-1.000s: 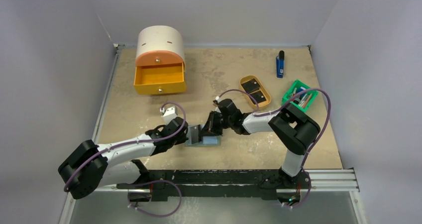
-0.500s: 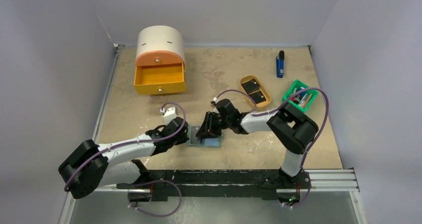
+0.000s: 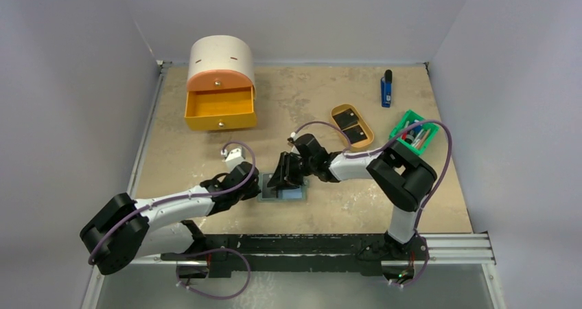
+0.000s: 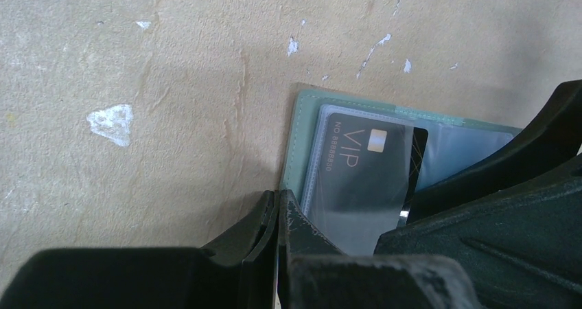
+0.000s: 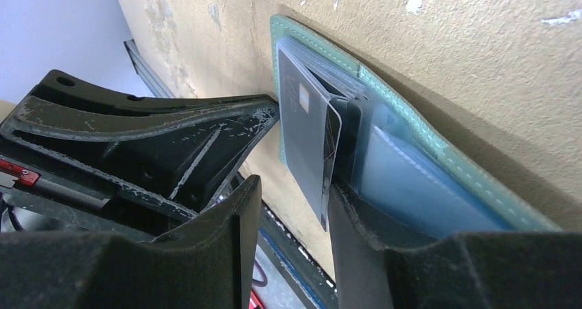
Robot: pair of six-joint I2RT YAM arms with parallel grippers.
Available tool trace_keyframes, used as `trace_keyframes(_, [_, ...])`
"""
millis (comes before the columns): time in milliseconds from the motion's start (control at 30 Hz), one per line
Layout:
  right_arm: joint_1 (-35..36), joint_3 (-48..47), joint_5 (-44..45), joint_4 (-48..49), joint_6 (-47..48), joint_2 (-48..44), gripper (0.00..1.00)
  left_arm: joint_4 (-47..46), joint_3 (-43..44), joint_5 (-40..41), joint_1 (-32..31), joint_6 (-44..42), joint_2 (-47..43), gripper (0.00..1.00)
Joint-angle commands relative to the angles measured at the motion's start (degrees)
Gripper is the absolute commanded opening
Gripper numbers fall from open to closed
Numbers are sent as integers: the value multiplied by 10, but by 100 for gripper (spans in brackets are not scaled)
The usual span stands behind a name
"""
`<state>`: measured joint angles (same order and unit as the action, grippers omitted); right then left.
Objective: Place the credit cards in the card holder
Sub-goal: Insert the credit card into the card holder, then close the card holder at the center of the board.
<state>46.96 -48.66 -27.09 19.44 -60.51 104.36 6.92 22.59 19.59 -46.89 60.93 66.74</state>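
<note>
Right claw (image 5: 292,192), parted, straddles the credit card (image 5: 309,123) in the card holder (image 5: 412,178); left claw (image 4: 278,213) shut alongside.

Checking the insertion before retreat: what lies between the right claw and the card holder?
A thin black card stands between the open fingers of the right claw, its far end inside the grey-green folding wallet; the right wrist view shows it.

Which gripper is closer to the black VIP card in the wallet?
Right. The right gripper, jaws parted, straddles the end of the black VIP card; the left gripper is shut on the edge of the grey-green folding wallet, beside the card.
</note>
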Motion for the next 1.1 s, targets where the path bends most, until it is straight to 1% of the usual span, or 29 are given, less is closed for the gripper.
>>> trace_keyframes(0, [9, -29, -24, -8, 18, -8, 43, -33, -1, -30, 0, 10, -18, 0])
trace_keyframes(100, [9, -30, -5, -68, 34, -48, 43, 0, 10, -8, 0, 5, -35, 0])
trace_keyframes(167, [9, -47, 37, -143, 65, -81, 46, 21, 16, 9, 0, 2, -49, 0])
trace_keyframes(267, [9, -73, 83, -252, 108, -131, 53, 49, 21, 33, 0, -3, -72, 0])
trace_keyframes(367, [9, -95, 130, -345, 133, -179, 55, 68, 30, 45, 0, -6, -89, 0])
trace_keyframes(500, [7, -93, 238, -449, 146, -240, 55, 98, 45, 57, 0, -8, -108, 2])
trace_keyframes(600, [5, -71, 260, -476, 158, -255, 57, 122, 52, 74, 0, -10, -124, 7])
trace_keyframes(733, [4, -60, 251, -475, 161, -232, 58, 147, 53, 99, 0, -7, -139, 24])
trace_keyframes(800, [4, -61, 253, -465, 161, -216, 59, 155, 52, 105, 0, -3, -142, 29])
trace_keyframes(933, [4, -76, 265, -455, 162, -169, 59, 165, 42, 109, 0, 5, -156, 32])
trace_keyframes(1067, [2, -81, 284, -448, 158, -146, 56, 168, 28, 105, 0, 8, -174, 32])
